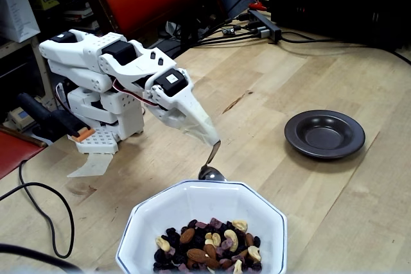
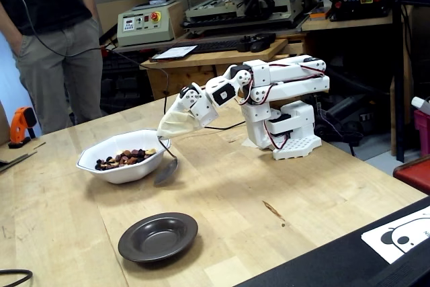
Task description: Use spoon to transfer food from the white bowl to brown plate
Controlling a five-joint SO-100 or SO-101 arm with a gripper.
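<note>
spoon (image 1: 211, 162) clamped in gripper (image 1: 214, 142), hanging just outside white bowl (image 2: 121, 169) of food (image 1: 207, 246), brown plate (image 1: 324, 133) well apart from gripper, pale wooden bench (image 2: 282, 193), workshop clutter, person standing (image 2: 54, 38) behind
</note>
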